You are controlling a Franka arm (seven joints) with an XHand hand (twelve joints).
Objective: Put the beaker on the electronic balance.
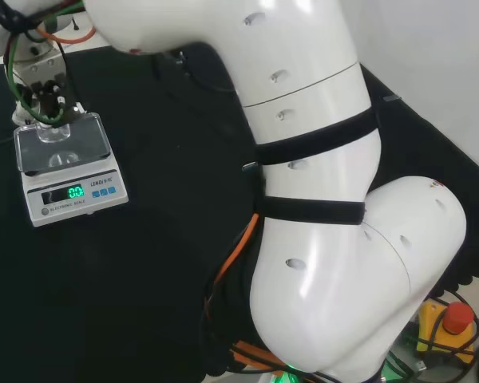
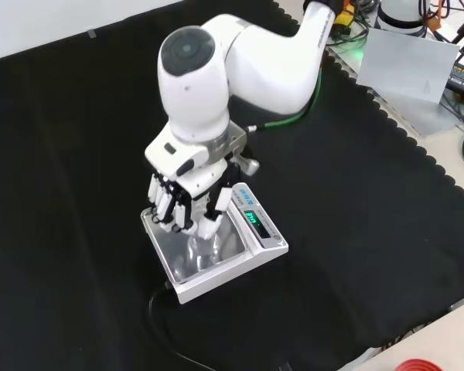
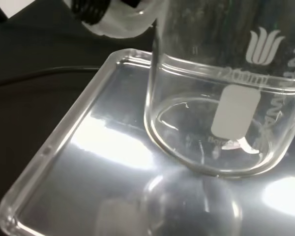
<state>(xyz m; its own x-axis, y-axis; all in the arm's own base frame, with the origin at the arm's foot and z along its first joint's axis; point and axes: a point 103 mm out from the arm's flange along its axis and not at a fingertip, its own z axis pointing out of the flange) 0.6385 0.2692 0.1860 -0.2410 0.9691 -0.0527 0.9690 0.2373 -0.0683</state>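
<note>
Glass filled the wrist view: the beaker (image 3: 221, 98) hung just over the balance (image 3: 88, 147) pan, its base mirrored in the shiny steel, so it looked not quite set down, though contact could not be ruled out. The robot hand (image 2: 187, 202) had its fingers curled round the beaker (image 2: 203, 246) from above, at the centre of the front view; one white fingertip (image 3: 123, 22) showed at the glass wall in the wrist view. Holding it upright and by the upper wall seemed meant to keep the base level and free for the pan.

Under it, the balance (image 2: 240, 263) sat on the black worktop (image 2: 371, 232), its display facing upper right in the front view. In the head view the robot hand (image 1: 44, 96) and beaker (image 1: 54, 132) stood in the upper left, over the pan of the balance (image 1: 68, 163).

As for writing, the beaker bore white graduation print, a logo and a blank white marking patch; the balance showed a lit green readout and small blue keys, which I leave unread.
</note>
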